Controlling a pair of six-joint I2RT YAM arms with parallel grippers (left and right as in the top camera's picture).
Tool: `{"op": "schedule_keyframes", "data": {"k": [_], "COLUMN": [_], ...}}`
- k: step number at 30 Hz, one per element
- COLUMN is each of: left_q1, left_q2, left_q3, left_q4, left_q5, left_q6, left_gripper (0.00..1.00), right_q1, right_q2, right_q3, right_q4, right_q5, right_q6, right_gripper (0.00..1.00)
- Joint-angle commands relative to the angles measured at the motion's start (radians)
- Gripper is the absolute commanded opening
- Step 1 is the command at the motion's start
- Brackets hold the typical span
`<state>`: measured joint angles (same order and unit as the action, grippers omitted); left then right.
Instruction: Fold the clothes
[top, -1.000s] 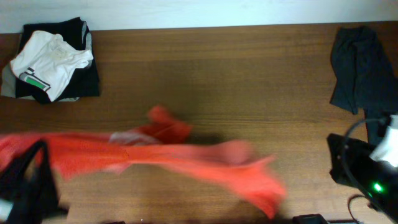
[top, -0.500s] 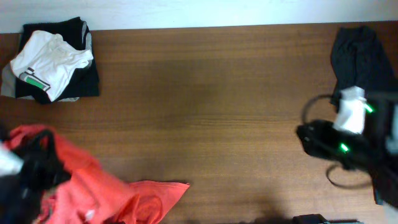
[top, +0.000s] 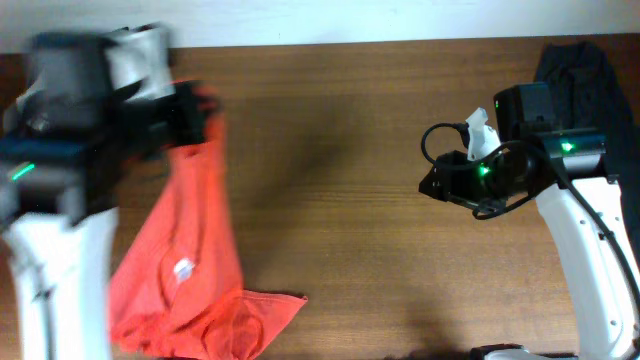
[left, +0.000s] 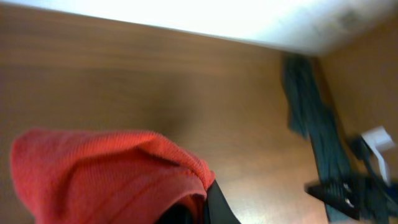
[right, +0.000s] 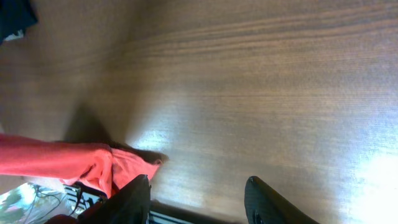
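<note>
so the left gripper (top: 196, 112) is up off the brown wood-grain table (top: 340, 150) near the far-left corner, and it's clamped onto a bunched edge of the red-orange T-shirt (top: 190, 250). The overhead view is really smeared around that arm, so you can't make out the jaws themselves, but the cloth is clearly hanging from it. The left wrist view backs that up: a thick wad of the shirt (left: 106, 174) sits right up against one dark finger (left: 219, 210) at the bottom of the frame.

From the grip, the shirt drapes down and towards the near-left part of the table. Its lower end is spread out in a rumpled heap on the wood, and one pointy flap sticks out towards the middle. There's a small white patch (top: 183, 268) on the hanging part. No lettering is readable from here.

The right gripper (right: 198, 180) is spread wide with nothing in it. In its own camera both dark fingers (right: 134, 199) are well apart, with only bare wood showing between them. It hovers over the right half of the table, well apart from the shirt, though a strip of the red cloth (right: 62, 160) shows at the left edge of its view. In the overhead view it points towards the middle of the table.

A dark grey-black crumpled garment (top: 575, 70) lies at the far-right corner, behind the right arm (top: 590, 240), which partly covers it
</note>
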<state>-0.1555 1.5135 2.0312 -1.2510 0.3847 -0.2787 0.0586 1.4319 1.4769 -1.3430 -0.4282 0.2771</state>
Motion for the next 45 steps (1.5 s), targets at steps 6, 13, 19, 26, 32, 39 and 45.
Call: {"op": "schedule_keyframes", "data": {"k": [6, 13, 19, 26, 32, 39, 45], "left_q1": [-0.301, -0.142, -0.014, -0.013, 0.003, 0.13, 0.178], "left_q2": [0.179, 0.117, 0.178, 0.404, 0.542, 0.549, 0.549], "left_q3": [0.494, 0.815, 0.729, 0.547, 0.546, 0.544, 0.507], "left_q4": [0.043, -0.191, -0.411, -0.372, -0.344, -0.413, -0.436], "left_q5": [0.003, -0.201, -0.332, -0.418, -0.551, -0.55, -0.55], "left_q6": [0.06, 0.094, 0.094, 0.092, -0.014, -0.077, -0.076], "left_gripper": [0.01, 0.01, 0.01, 0.01, 0.01, 0.01, 0.01], "right_q1": [-0.002, -0.002, 0.053, 0.217, 0.354, 0.384, 0.379], "right_q2": [0.0, 0.0, 0.002, 0.002, 0.009, 0.195, 0.356], "right_q3": [-0.003, -0.003, -0.025, -0.215, -0.309, -0.31, -0.309], "right_q4": [0.016, 0.02, 0.046, 0.238, 0.381, 0.425, 0.447], "right_q5": [-0.013, -0.006, -0.01, -0.01, -0.005, 0.175, 0.179], "right_q6": [-0.003, -0.004, -0.003, 0.031, 0.074, 0.238, 0.354], "right_gripper": [0.54, 0.58, 0.78, 0.79, 0.8, 0.88, 0.88]}}
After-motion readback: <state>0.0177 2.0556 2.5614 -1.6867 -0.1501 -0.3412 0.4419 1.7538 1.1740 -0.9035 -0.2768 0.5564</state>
